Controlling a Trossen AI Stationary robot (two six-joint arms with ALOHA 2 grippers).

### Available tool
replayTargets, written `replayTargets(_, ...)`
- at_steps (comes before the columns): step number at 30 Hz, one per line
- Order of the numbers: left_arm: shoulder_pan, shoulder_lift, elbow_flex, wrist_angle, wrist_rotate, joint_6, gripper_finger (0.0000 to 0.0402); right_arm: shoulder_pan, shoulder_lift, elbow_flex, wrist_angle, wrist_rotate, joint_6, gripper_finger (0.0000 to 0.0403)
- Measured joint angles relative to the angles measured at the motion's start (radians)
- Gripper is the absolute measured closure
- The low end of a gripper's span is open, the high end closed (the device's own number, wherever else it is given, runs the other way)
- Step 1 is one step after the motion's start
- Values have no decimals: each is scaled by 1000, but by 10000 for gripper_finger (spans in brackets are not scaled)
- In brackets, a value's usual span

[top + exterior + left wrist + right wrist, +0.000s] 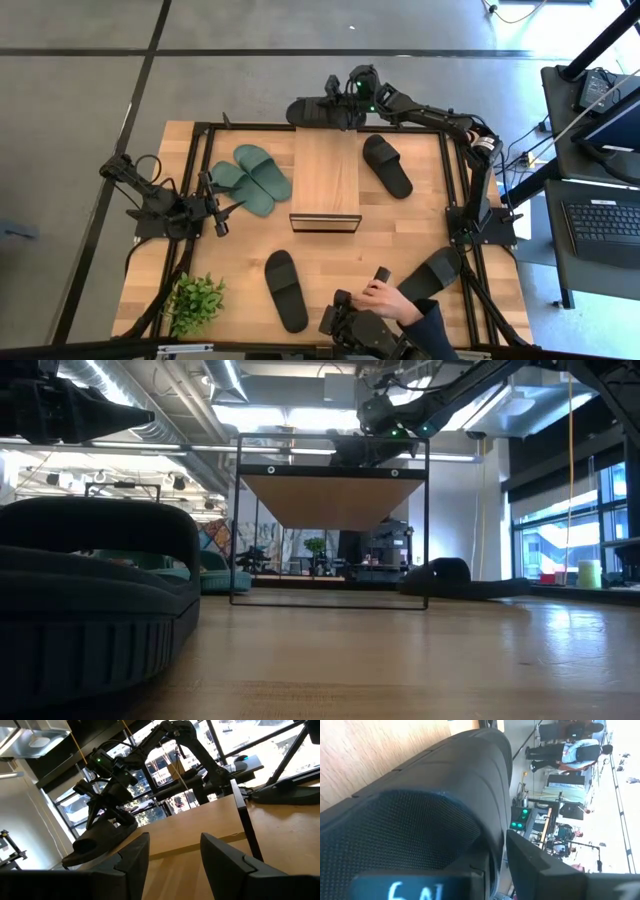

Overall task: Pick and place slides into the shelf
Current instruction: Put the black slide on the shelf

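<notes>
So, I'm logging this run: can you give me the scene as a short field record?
right hand: shut on black slide at shelf's far end
left hand: open, waiting beside green slides
shelf: plank top bare
other black slides: one right of shelf, one near front, one front right
person's hand: at front edge

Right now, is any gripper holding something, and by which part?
The right gripper holds a black slide by its strap, at the shelf's far end. The left gripper holds nothing.
</notes>
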Motion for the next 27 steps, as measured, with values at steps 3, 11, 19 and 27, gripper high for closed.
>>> replayTargets(3, 0, 0, 0, 0, 0, 0, 233, 0, 0, 0, 0, 0, 6, 343)
replayTargets(11, 0, 0, 0, 0, 0, 0, 233, -2, 2, -2, 22, 2, 82, 341)
replayTargets(19, 0, 0, 0, 0, 0, 0, 233, 0, 2, -2, 26, 37, 82, 291)
replayTargets(27, 0, 0, 0, 0, 0, 0, 233, 0, 2, -2, 28, 42, 106, 252)
